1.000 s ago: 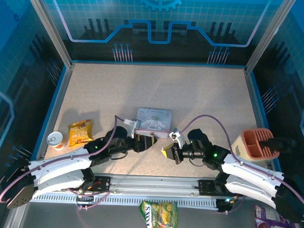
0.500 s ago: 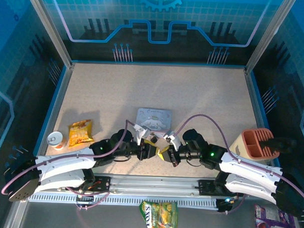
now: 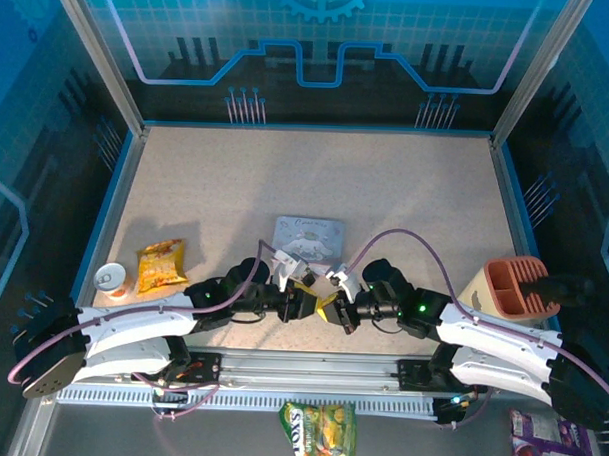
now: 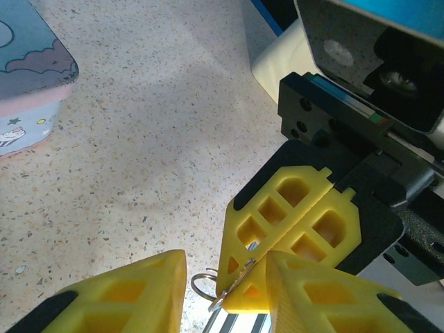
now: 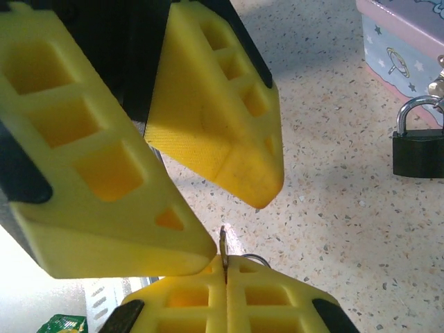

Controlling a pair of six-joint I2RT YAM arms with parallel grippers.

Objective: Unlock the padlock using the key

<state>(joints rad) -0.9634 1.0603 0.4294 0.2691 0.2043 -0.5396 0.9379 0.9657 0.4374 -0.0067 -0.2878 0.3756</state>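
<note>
My right gripper (image 5: 223,262) is shut on the key (image 5: 223,241); the thin silvery blade stands out from between its fingertips, with the ring behind. My left gripper (image 4: 225,281) is open and faces it tip to tip, and the key (image 4: 234,284) and its ring (image 4: 202,287) lie in the gap between the left jaws, close to the right-hand finger. In the top view the two grippers (image 3: 300,304) (image 3: 330,310) meet just in front of the tin (image 3: 307,234). The padlock (image 5: 417,151), dark body and silvery shackle, lies on the table beside the tin (image 5: 409,35), apart from both grippers.
A yellow snack bag (image 3: 161,265) and a small cup (image 3: 111,277) sit at the left. An orange rack (image 3: 513,285) stands at the right edge. A green snack bag (image 3: 319,434) lies below the table's front rail.
The left gripper has moved right and the right gripper slightly left, so they now meet tip to tip with the key between the left jaws.
</note>
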